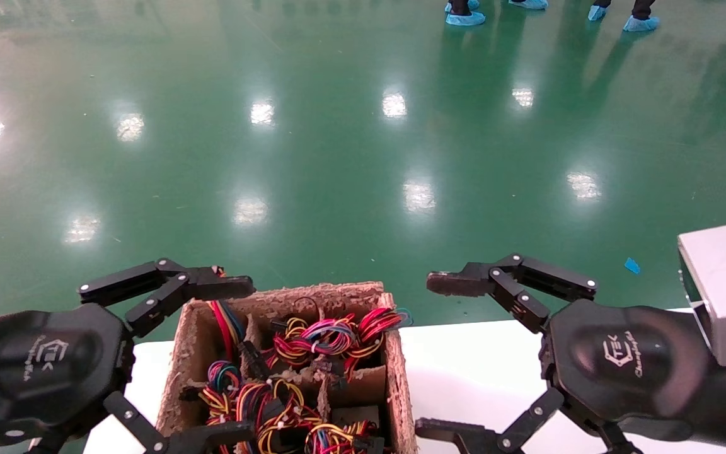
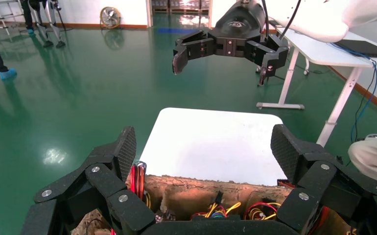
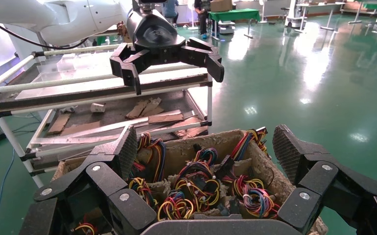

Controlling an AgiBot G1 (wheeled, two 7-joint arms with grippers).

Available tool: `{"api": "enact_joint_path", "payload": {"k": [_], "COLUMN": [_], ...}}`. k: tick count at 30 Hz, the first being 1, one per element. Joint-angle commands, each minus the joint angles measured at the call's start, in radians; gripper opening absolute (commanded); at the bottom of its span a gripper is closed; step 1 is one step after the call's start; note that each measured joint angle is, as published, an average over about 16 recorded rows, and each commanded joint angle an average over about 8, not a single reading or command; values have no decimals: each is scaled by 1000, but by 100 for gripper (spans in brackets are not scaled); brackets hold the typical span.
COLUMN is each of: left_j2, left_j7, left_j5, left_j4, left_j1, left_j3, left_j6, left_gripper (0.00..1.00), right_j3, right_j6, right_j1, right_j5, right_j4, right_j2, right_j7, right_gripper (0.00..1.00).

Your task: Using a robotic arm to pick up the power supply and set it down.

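Observation:
A rough cardboard box (image 1: 312, 293) with dividers stands on a white table (image 1: 476, 366). The power supply shows only as red, yellow, black and blue wire bundles (image 1: 325, 337) filling the compartments; any grey casing is hidden. My left gripper (image 1: 244, 359) hangs open over the box's left side, holding nothing. My right gripper (image 1: 429, 356) is open just right of the box, over the table. The right wrist view looks past my right gripper (image 3: 206, 144) onto the wire bundles (image 3: 196, 181). The left wrist view shows my left gripper (image 2: 204, 147) above the box rim (image 2: 201, 183).
A metal rack (image 3: 128, 112) with cardboard scraps stands beyond the box on my left. A white desk (image 2: 323, 54) stands on my right. Green floor lies ahead, with people in blue shoe covers (image 1: 464, 17) far off.

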Motion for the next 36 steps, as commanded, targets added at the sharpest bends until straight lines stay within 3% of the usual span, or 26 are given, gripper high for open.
{"api": "enact_joint_path", "payload": {"k": [1,36], "left_j2": [0,0], "left_j7": [0,0], "left_j5": [0,0], "left_j4": [0,0], "left_j1": [0,0], "left_j3": [0,0], "left_j6": [0,0], "left_gripper": [100,100], "right_j3": [0,0], "right_j6": [0,0], "right_j1": [0,0], "right_j5": [0,0], "right_j4": [0,0], "right_j2": [0,0], "right_j7": [0,0], "right_gripper": [100,100]}}
